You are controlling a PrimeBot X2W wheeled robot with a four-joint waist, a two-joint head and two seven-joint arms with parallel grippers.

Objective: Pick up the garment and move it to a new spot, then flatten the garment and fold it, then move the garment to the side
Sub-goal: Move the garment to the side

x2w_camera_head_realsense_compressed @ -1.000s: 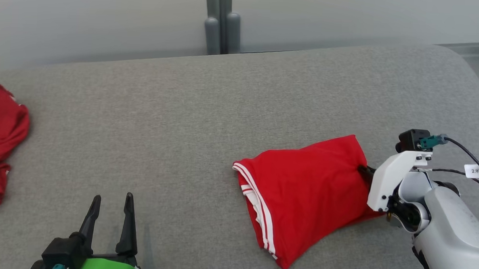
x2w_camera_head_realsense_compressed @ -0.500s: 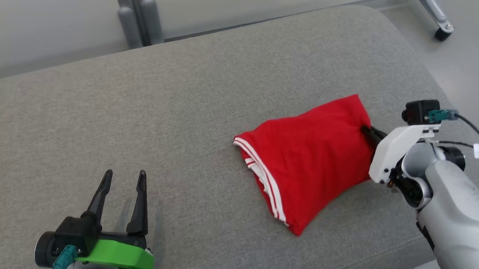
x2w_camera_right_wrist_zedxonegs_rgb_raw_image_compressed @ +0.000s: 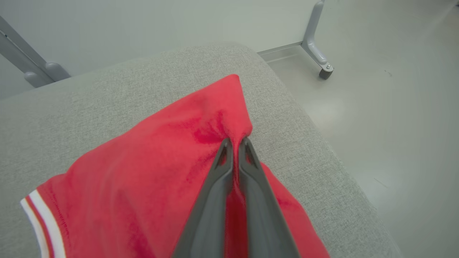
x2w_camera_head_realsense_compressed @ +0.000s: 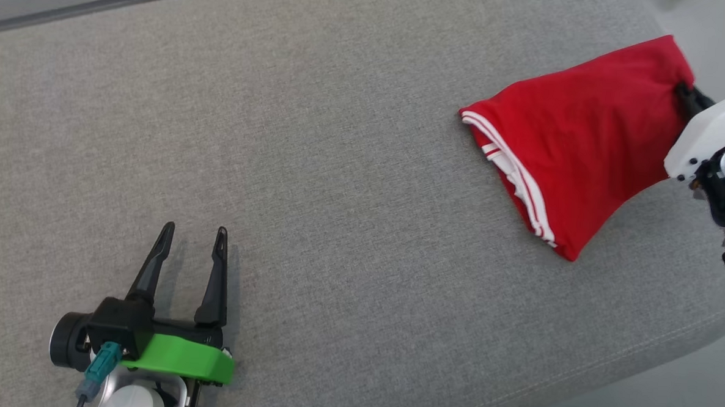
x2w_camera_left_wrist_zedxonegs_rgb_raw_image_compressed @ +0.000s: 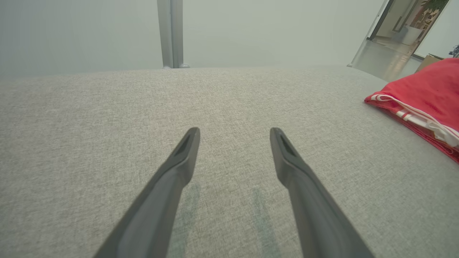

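The garment is a folded red piece with white stripes along one edge, lying near the right end of the grey cushion. My right gripper is shut on a pinch of its far right edge; in the right wrist view the two fingers clamp red cloth between them. My left gripper stands open at the lower left, low over bare cushion, with nothing between its fingers. In the left wrist view the garment lies far to the right of the left gripper.
The cushion's rounded right end drops to a pale floor close beside the garment. A grey frame leg with a caster stands on that floor. A grey post rises behind the cushion.
The head camera has swung, shifting the whole picture. The garment, still pinched by the right gripper, now lies nearer the cushion's right end. The left gripper stays open.
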